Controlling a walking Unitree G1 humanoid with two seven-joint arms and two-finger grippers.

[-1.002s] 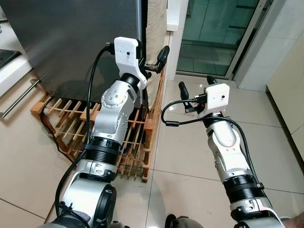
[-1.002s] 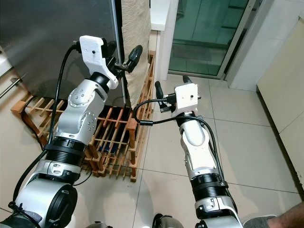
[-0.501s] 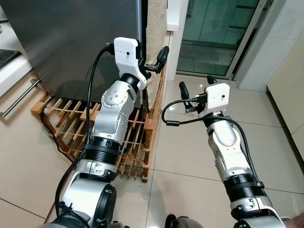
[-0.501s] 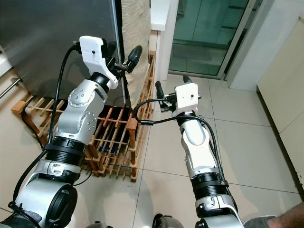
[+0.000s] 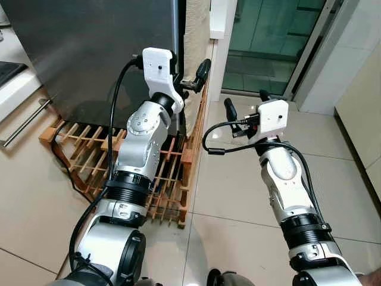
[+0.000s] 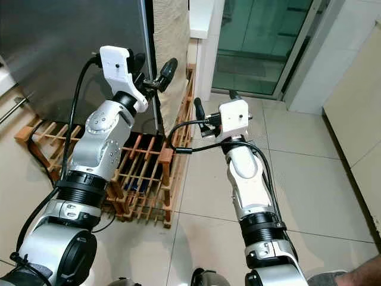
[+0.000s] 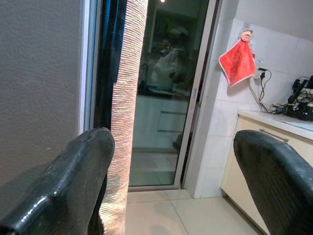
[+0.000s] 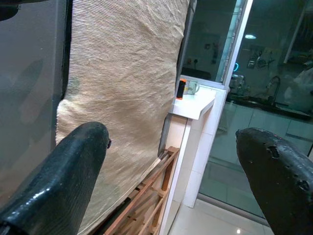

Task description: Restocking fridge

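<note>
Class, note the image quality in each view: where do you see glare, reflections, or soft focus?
Eye views: sharp, a light glare on the floor tile. Left wrist view: reflections in the glass door, near fingers soft. Right wrist view: dim, fingers blurred.

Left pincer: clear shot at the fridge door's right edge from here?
Probably yes. The left pincer is open and raised right beside the fridge door edge, with nothing between them; the beige covered side lies just past that edge.

Silver arms, white wrist housings, looping black cables (black rubbery fingers (image 7: pixel 63 191)).
</note>
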